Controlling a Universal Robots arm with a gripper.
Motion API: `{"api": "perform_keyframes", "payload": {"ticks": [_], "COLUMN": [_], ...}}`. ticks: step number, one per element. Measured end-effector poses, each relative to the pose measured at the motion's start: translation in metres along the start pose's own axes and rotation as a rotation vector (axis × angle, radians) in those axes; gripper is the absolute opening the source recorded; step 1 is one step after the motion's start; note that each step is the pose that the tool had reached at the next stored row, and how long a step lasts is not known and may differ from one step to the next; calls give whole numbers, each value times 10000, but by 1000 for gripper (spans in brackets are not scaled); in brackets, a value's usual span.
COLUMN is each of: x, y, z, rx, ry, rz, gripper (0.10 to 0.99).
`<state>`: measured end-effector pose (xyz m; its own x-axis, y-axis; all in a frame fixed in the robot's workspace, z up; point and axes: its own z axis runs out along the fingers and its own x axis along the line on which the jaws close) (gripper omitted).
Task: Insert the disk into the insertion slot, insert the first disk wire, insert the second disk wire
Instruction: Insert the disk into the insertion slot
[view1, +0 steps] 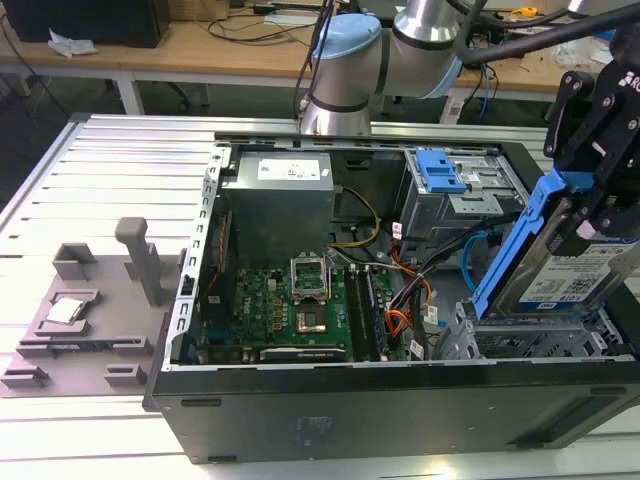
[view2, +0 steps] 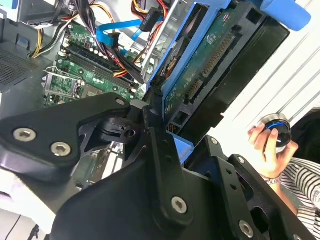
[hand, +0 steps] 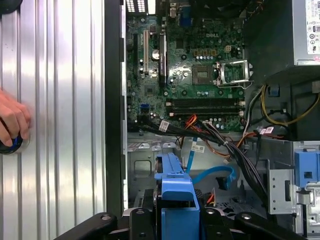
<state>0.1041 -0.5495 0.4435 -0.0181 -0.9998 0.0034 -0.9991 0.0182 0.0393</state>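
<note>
Exterior view gives us the disk (view1: 565, 272), one flat silver hard drive in a bright blue plastic caddy. The black gripper (view1: 592, 215) is clamped on it, just above the insertion slot (view1: 500, 345), one boxy perforated silver cage. We judge its long axis slants down toward that cage's mouth. Beside the cage, on the exterior view's left, we count one second disk wire (view1: 472, 256), a looped light blue cable, and one first disk wire (view1: 398, 322), a thin orange-red lead.

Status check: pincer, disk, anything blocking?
Pincer shut on the disk. Disk tilted above the insertion slot, not yet in. Second disk wire loops beside the slot, unplugged.
</note>
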Motion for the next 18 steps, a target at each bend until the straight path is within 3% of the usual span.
{"api": "perform_keyframes", "payload": {"ticks": [10, 18], "x": [-28, -29], "y": [7, 5], "z": [173, 251], "rx": [0, 0], "ry": [-1, 0], "rz": [0, 0], "gripper": [369, 369]}}
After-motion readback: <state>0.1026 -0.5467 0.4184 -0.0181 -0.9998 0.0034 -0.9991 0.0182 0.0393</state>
